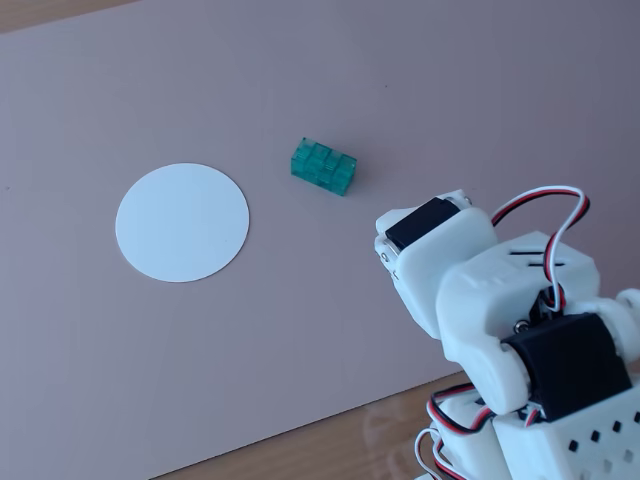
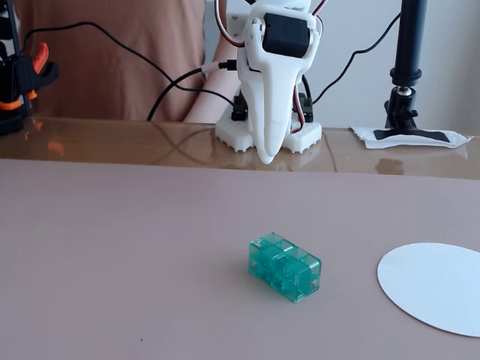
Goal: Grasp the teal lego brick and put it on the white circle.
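Note:
The teal lego brick (image 1: 324, 166) (image 2: 284, 266) lies on the pink mat, translucent, studs up, untouched. The white circle (image 1: 182, 222) (image 2: 437, 286) lies flat on the mat; it is left of the brick in a fixed view from above and right of it in a fixed view from the front. My gripper (image 2: 266, 156) hangs pointing down above the mat, well in from its far edge, well behind the brick, with its jaws together and nothing in them. In the fixed view from above, the white wrist (image 1: 430, 240) sits right of and nearer than the brick, and it hides the fingertips.
The pink mat (image 2: 112, 255) covers a glossy wooden table (image 2: 112, 142). Behind it stand the arm's base (image 2: 300, 135), a black camera stand (image 2: 409, 75) on tape, black cables, an orange-black clamp (image 2: 22, 75) at far left, and a person's arm (image 2: 202, 105).

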Robot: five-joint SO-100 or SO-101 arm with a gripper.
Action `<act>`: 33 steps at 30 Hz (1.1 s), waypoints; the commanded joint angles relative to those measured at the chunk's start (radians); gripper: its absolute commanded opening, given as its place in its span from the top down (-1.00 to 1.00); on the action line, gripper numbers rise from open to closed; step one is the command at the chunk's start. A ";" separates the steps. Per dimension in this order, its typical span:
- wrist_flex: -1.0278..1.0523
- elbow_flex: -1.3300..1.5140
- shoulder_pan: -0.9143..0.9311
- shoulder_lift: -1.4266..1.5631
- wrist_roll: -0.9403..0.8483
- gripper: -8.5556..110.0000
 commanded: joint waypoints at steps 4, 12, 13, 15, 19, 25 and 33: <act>-0.014 -0.005 0.008 0.006 -0.009 0.82; -0.014 -0.005 0.008 0.006 -0.008 0.86; -0.014 -0.005 0.008 0.006 -0.008 0.86; -0.014 -0.005 0.008 0.006 -0.008 0.86; -0.014 -0.005 0.008 0.006 -0.009 0.86; -0.014 -0.005 0.005 0.006 -0.008 0.86; -0.014 -0.005 0.005 0.006 0.005 0.86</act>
